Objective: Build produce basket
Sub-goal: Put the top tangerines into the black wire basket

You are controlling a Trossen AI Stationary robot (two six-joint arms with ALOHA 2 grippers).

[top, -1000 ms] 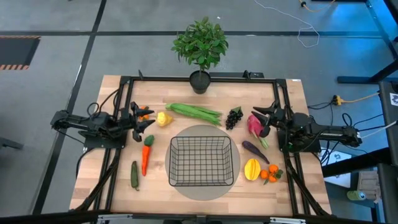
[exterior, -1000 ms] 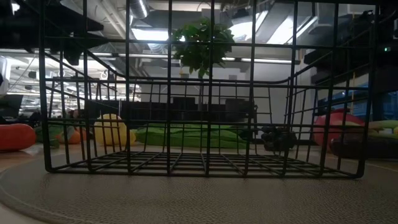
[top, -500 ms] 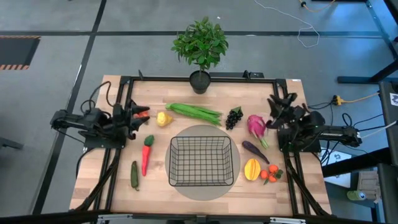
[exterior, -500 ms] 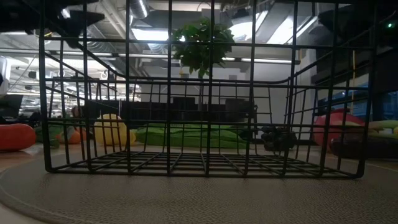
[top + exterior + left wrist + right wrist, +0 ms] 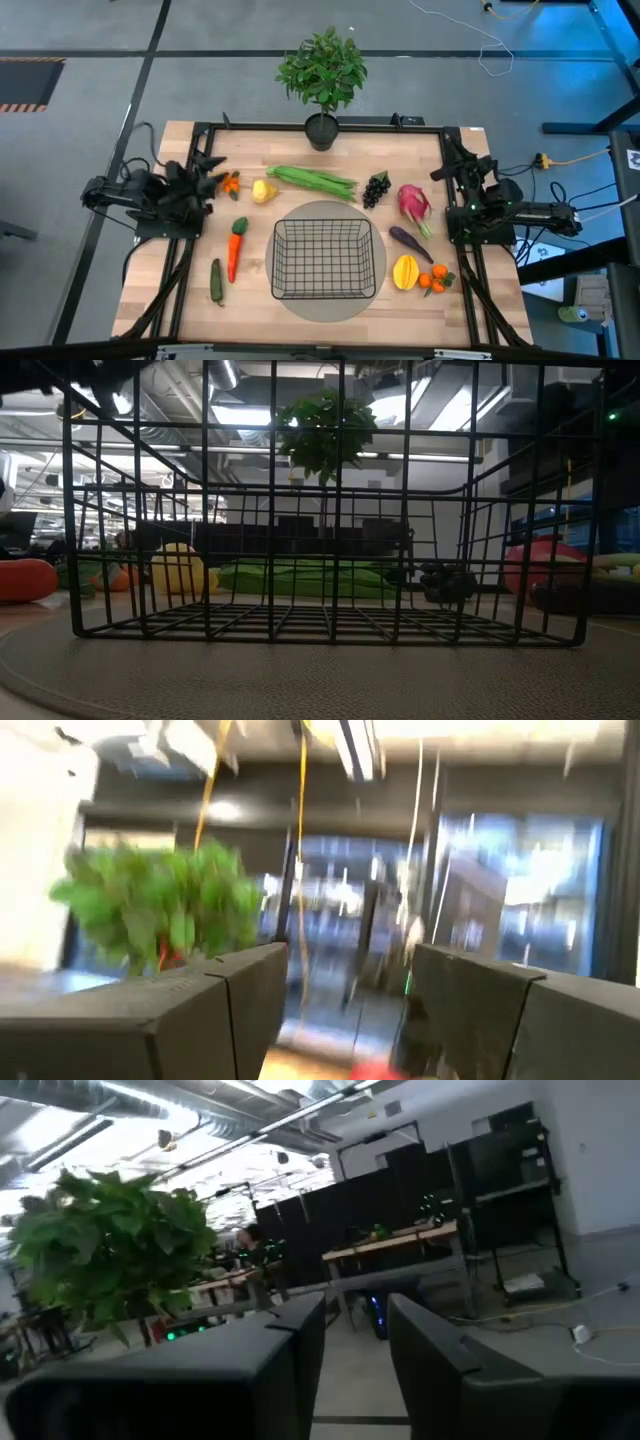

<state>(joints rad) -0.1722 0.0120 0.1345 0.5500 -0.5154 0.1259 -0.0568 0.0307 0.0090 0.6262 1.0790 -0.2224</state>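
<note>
At the table's left and right edges both arms have pulled back off the produce: left gripper (image 5: 207, 164) jaws about half open and empty, right gripper (image 5: 447, 150) jaws part open, also empty. A second ago they hung over the lemon (image 5: 263, 190) and dragon fruit (image 5: 412, 201); now they're raised, tips swung far. Basket (image 5: 324, 260) sits empty on the round grey mat (image 5: 379, 255) at centre, so loading hasn't started.

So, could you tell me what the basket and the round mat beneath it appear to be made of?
The basket looks like thin black-coated metal wire: an open grid of welded-looking rods. The round mat looks like woven grey fabric or vinyl, matte, with a fine ribbed texture in the low view.
</note>
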